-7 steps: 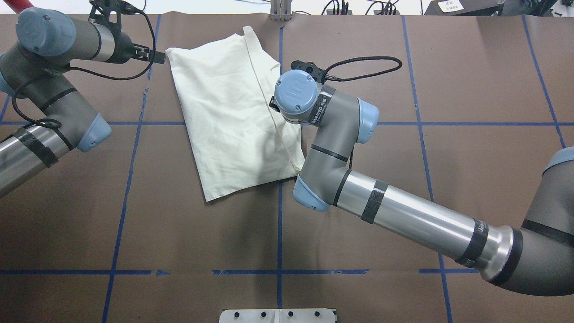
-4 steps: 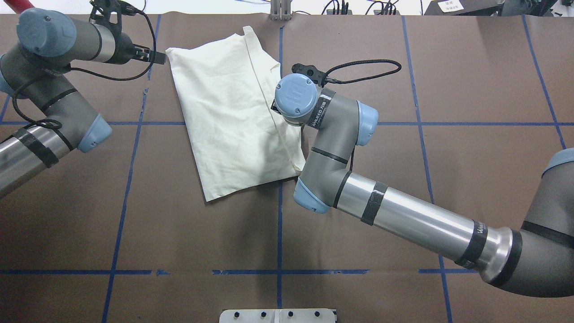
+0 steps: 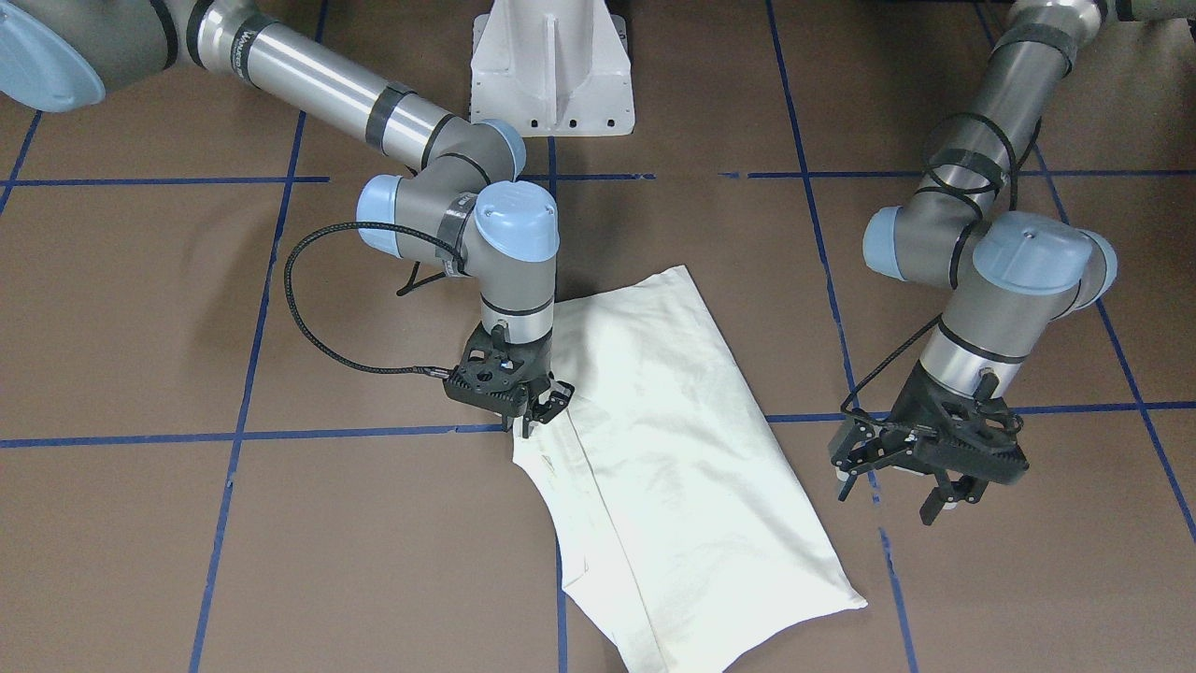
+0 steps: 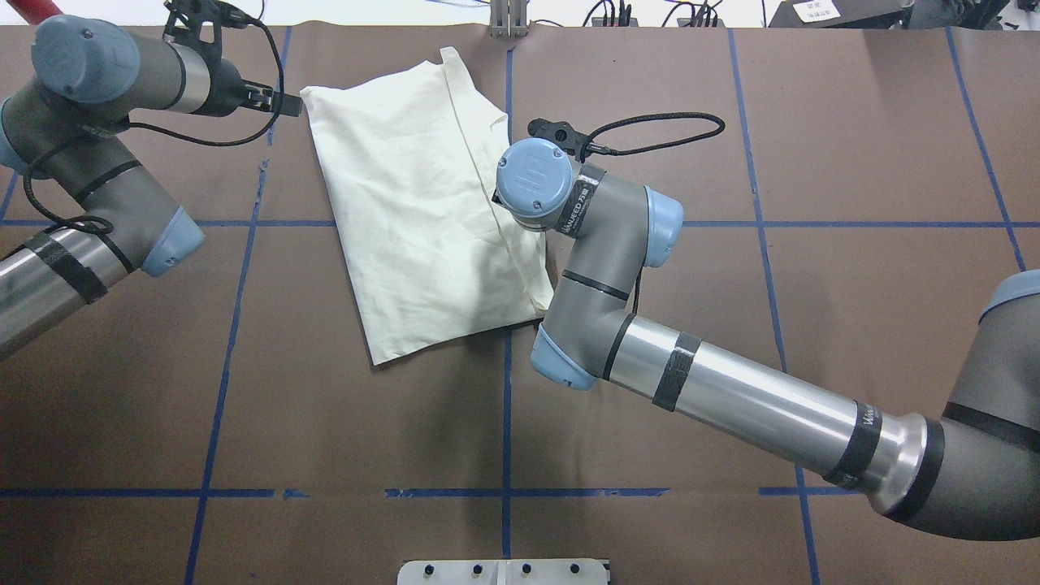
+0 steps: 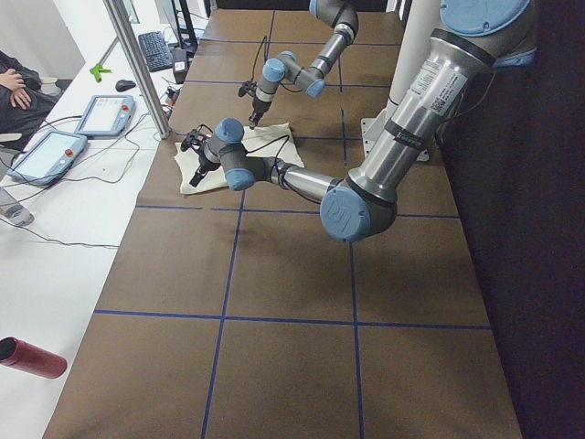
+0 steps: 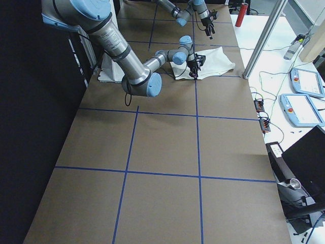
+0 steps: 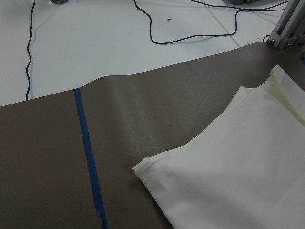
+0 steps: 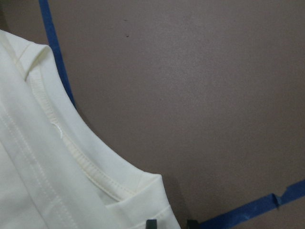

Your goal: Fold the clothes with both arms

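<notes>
Cream shirt (image 3: 673, 449), one; hands, two: left hand (image 3: 895, 494) wide, empty; right hand (image 3: 533, 421) parted astride collar (image 8: 86, 167).

A robotics laboratory is indicated. A worktop (image 4: 853, 122) covered in brown sheet is marked into squares with blue tape (image 4: 506, 406), and two robot arms (image 4: 731, 398) are mounted by a white pedestal (image 3: 551, 65). Beyond the left hand (image 3: 895, 494), teach pendants (image 5: 102, 114) and a keyboard (image 5: 154, 50) are laid on a white side table (image 5: 55, 210) beside an aluminium post (image 5: 137, 64).
</notes>
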